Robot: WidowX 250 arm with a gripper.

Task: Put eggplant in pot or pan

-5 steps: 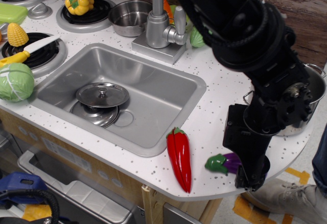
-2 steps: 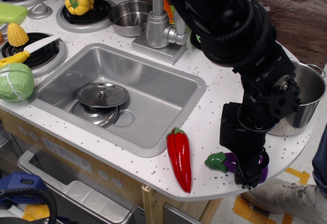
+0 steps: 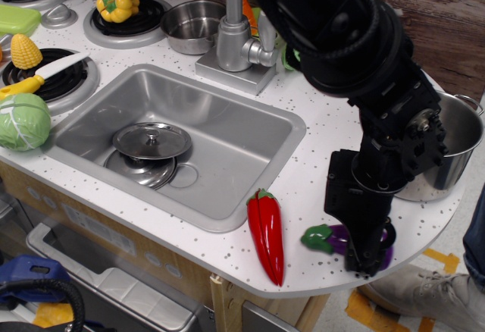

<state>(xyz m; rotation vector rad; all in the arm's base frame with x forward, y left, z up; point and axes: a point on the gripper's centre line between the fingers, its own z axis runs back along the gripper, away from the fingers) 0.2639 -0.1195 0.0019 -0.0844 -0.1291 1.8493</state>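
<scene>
The eggplant (image 3: 335,239) lies on the table (image 3: 318,150) near its front right edge, just right of the chili (image 3: 267,235). Its long axis runs roughly left to right, green cap to the left, purple body to the right. The gripper (image 3: 369,260) stands straight over the purple end, so the fingers (image 3: 362,252) cross that axis rather than run along it. The body shows on both sides of the black fingers, which suggests they straddle it, but whether they are clamped on it or merely set around it cannot be told from this view.

The arm comes in from the upper left, bends over the faucet (image 3: 241,40) and drops nearly vertical at the wrist, fingers pointing down at the table. The pot (image 3: 455,146) sits behind and to the right of the gripper, partly hidden by the wrist, near but apart from the eggplant. The move ahead likely calls for a lift clear of the rim, then a short carry back and right.
</scene>
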